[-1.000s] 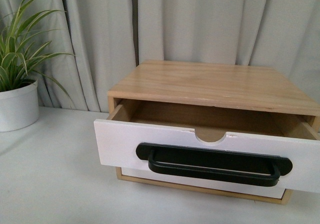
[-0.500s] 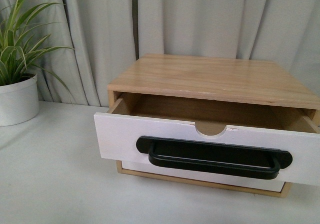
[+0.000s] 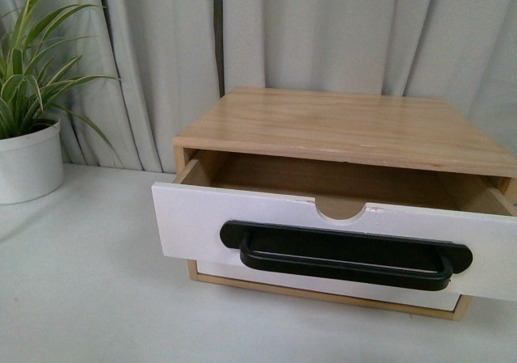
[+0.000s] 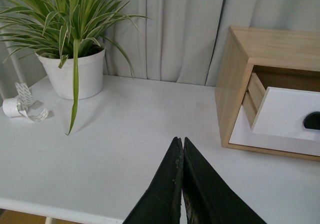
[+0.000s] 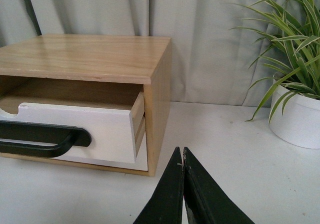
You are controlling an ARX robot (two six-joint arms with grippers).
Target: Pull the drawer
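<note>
Front view: the drawer [image 3: 339, 246], white-fronted with a long black bar handle [image 3: 346, 255] and a half-round notch [image 3: 339, 212] in its top edge, stands partly pulled out of the light wood cabinet [image 3: 347, 128], which rests on the white surface [image 3: 89, 290] before grey curtains [image 3: 323, 31]. The opening behind the front panel shows the bare wooden interior, so the pull appears largely accomplished. Below it a plain white front [image 3: 323, 286], without handle, sits flush in the frame. A potted plant [image 3: 28, 112] stands well apart to the left. Neither arm enters this view.

Left wrist view: the left pincer [image 4: 180, 144] is clenched, its black fingers pressed together and grasping nothing, and hovers over bare surface near the cabinet's side, clear of the drawer. A curl of white tape [image 4: 22, 106] lies beside the plant pot.

Right wrist view: the right pincer [image 5: 182, 153] is likewise clenched and empty, just off the cabinet's other corner. A second potted plant [image 5: 295, 79] stands beyond. Both arms seem held back because the handle needs no further grip.
</note>
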